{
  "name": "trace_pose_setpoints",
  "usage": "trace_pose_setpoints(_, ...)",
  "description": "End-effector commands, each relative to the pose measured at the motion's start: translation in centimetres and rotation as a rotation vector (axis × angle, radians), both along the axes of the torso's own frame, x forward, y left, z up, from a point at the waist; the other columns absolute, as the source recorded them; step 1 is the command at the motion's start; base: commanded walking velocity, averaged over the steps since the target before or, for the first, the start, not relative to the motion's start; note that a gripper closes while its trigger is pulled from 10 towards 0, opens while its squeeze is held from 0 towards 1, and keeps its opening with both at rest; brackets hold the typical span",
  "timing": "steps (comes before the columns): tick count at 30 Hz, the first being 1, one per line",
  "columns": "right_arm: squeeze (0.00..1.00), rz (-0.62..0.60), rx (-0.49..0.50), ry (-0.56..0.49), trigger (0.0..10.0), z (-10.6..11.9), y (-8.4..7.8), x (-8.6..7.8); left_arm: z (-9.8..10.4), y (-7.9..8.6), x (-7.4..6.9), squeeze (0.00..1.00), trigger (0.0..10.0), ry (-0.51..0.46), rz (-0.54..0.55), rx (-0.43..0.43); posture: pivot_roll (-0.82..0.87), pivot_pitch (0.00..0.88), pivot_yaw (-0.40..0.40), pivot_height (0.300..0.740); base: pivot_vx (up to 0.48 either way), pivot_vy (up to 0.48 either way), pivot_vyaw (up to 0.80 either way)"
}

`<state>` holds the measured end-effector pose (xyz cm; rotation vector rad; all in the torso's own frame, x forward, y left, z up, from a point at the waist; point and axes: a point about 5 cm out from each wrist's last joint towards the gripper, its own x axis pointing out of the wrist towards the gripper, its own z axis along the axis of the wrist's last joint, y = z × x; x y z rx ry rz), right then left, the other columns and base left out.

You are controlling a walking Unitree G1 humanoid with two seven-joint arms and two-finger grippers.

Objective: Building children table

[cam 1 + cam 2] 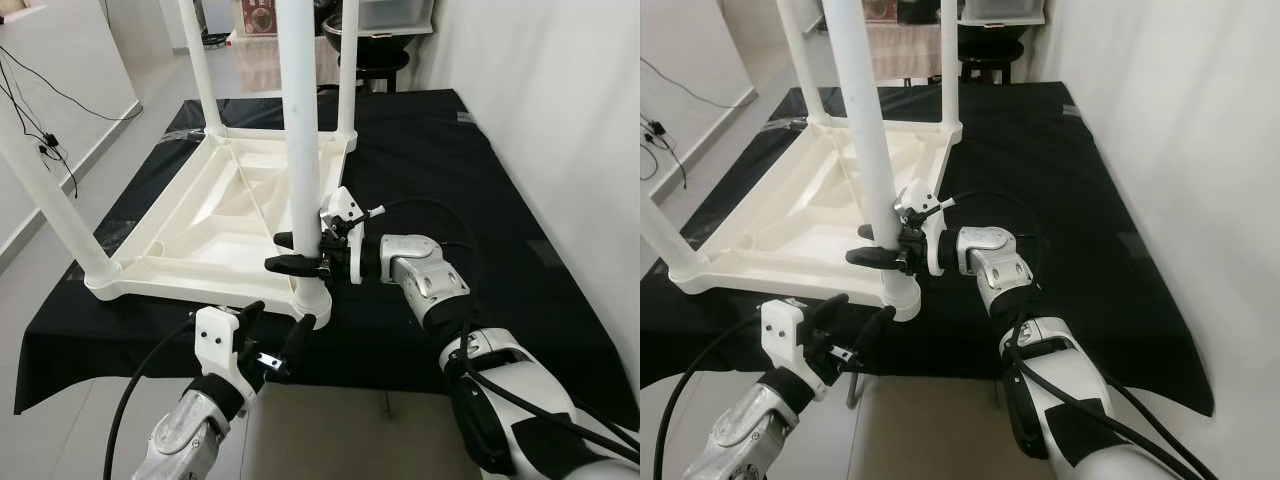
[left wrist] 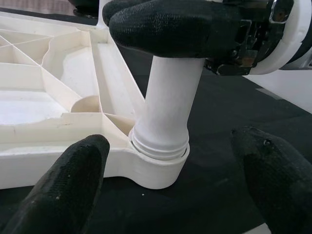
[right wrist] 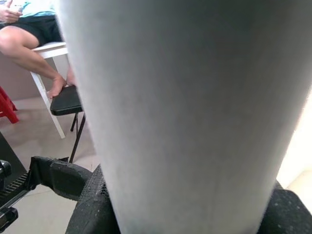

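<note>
Children's table top [image 1: 190,225] lies inverted on the black-covered platform [image 1: 520,250], near its front edge. Right gripper [image 1: 300,255] is pinching the near-corner leg [image 1: 302,140] just above its socket [image 2: 158,163]. Left gripper [image 1: 275,335] hovers spread, just before that socket. Threads show at the joint [image 2: 158,145]: the leg appears not fully seated. Risk: cross-threading, or the top sliding off the front edge under sideways force.
</note>
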<state>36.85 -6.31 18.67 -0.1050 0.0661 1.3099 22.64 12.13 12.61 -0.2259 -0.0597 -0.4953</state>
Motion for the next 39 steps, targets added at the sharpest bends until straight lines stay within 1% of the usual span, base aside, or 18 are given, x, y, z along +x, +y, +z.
trace_pose_setpoints(1,0.0,0.012,0.02,0.01,0.0,0.0,0.3,0.0,-0.4,0.0,-0.1,0.0,10.0,0.016,0.005,0.002,0.02,0.041,0.012,0.74,0.0,0.0,0.0)
trace_pose_setpoints(9,0.0,-0.094,0.015,-0.024,0.0,-1.3,-1.7,-0.1,-0.4,-0.1,-0.3,0.0,10.0,0.015,0.005,-0.002,0.01,0.051,0.0,0.74,0.0,0.0,0.0)
trace_pose_setpoints(10,0.0,-0.498,-0.029,-0.067,0.0,-2.3,-1.8,0.5,-0.4,0.0,-0.4,0.0,10.0,0.015,0.005,-0.003,0.01,0.059,-0.007,0.74,0.0,0.0,0.0)
trace_pose_setpoints(12,0.0,-0.792,-0.03,-0.041,0.0,-4.6,-0.4,-3.4,-0.2,0.2,-0.4,0.0,10.0,0.015,0.005,-0.004,0.0,0.071,0.019,0.74,0.0,0.0,0.0)
trace_pose_setpoints(14,0.0,-0.792,-0.03,-0.041,0.0,-4.6,-0.4,-3.4,-0.2,0.2,-0.4,0.0,10.0,0.015,0.005,-0.004,0.0,0.071,0.019,0.74,0.0,0.0,0.0)
trace_pose_setpoints(16,0.0,-0.75,-0.046,-0.003,0.0,-6.4,1.2,-5.1,-0.3,0.3,-0.4,0.0,10.0,0.019,-0.001,0.002,-0.01,0.047,0.019,0.74,0.0,0.0,0.0)
trace_pose_setpoints(22,0.0,-0.741,-0.08,-0.025,0.0,-7.1,1.3,-3.9,-0.4,0.4,-0.3,0.0,10.0,0.019,0.006,0.001,0.0,0.055,0.016,0.74,0.0,0.0,0.0)
trace_pose_setpoints(23,0.0,-0.744,-0.092,-0.037,9.2,-7.0,1.2,-3.6,-0.3,0.5,-0.2,0.0,10.0,0.018,0.011,0.001,0.0,0.054,0.016,0.74,0.0,0.0,0.0)
trace_pose_setpoints(24,0.0,-0.749,-0.092,-0.045,10.0,-6.7,1.0,-3.5,-0.3,0.5,-0.2,0.0,10.0,0.017,0.013,0.002,0.0,0.054,0.016,0.74,0.0,0.0,0.0)
trace_pose_setpoints(26,0.0,-0.749,-0.092,-0.045,10.0,-6.7,1.0,-3.5,-0.3,0.5,-0.2,0.0,10.0,0.017,0.013,0.002,0.0,0.054,0.016,0.74,0.0,0.0,0.0)
trace_pose_setpoints(27,1.0,-0.668,-0.066,-0.04,10.0,-5.9,1.4,-3.1,-0.3,0.4,-0.1,0.0,10.0,0.016,0.012,0.001,0.0,0.054,0.014,0.74,0.0,0.0,0.0)
trace_pose_setpoints(31,1.0,-0.61,-0.073,-0.021,10.0,-5.2,1.9,-3.1,-0.3,0.4,-0.1,0.0,10.0,0.017,0.011,0.001,0.0,0.051,0.015,0.74,0.0,0.0,0.0)
trace_pose_setpoints(34,1.0,-0.324,0.001,-0.072,10.0,-1.8,4.0,-2.8,-0.4,0.4,0.0,0.0,10.0,0.017,0.009,0.001,0.0,0.044,0.016,0.74,0.0,0.0,0.0)
trace_pose_setpoints(35,0.44,-0.219,0.014,-0.098,10.0,-0.9,4.5,-2.6,-0.4,0.4,0.1,0.0,10.0,0.017,0.009,0.0,0.0,0.042,0.014,0.74,0.0,0.0,0.0)
trace_pose_setpoints(36,0.44,-0.219,0.014,-0.098,10.0,-0.9,4.5,-2.6,-0.4,0.4,0.1,0.0,10.0,0.017,0.009,0.0,0.0,0.042,0.014,0.74,0.0,0.0,0.0)
trace_pose_setpoints(37,0.0,-0.129,0.017,-0.1,10.0,-0.4,4.7,-2.4,-0.4,0.4,0.1,0.0,10.0,0.017,0.01,0.001,0.01,0.038,0.013,0.74,0.0,0.0,0.0)
trace_pose_setpoints(38,0.0,-0.129,0.017,-0.1,10.0,-0.4,4.7,-2.4,-0.4,0.4,0.1,0.0,10.0,0.017,0.01,0.001,0.01,0.038,0.013,0.74,0.0,0.0,0.0)
trace_pose_setpoints(39,0.0,0.041,-0.004,-0.112,10.0,0.1,4.6,-2.1,-0.5,0.4,0.1,0.0,10.0,0.017,0.011,0.002,0.02,0.033,0.011,0.74,0.0,0.0,0.0)
